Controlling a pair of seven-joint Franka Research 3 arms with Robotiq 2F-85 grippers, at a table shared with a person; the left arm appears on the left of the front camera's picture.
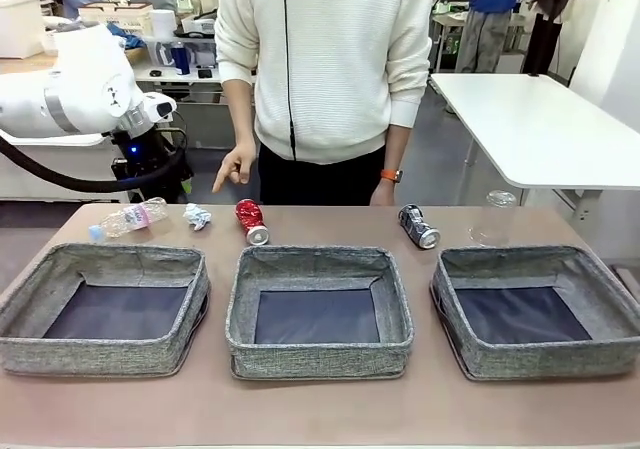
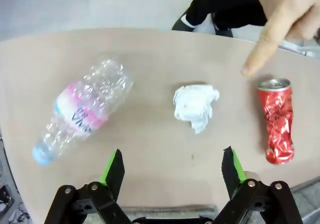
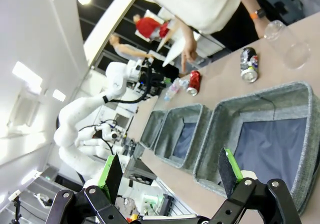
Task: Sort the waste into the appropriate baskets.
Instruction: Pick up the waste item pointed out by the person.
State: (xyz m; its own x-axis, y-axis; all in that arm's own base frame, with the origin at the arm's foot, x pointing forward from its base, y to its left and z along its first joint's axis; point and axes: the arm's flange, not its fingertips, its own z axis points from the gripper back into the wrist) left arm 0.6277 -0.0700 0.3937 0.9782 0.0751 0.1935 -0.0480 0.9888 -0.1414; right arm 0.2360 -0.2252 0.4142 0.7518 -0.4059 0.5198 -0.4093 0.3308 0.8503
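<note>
My left gripper (image 2: 172, 151) is black with green pads. The bottle (image 2: 82, 109) is see-through, with a pink label and a light blue cap. The paper wad (image 2: 195, 106) is white. The red can (image 2: 276, 119) is shiny (silver on top). The dark can (image 1: 419, 226) is blue-black. The three baskets (image 1: 100, 354) are grey and woven, dark inside. The table (image 1: 320, 414) is light brown.

Bare table (image 2: 150, 149) surrounds the paper wad (image 2: 195, 107); the person's pointing hand (image 2: 285, 19) hangs near the red can (image 2: 276, 119).
</note>
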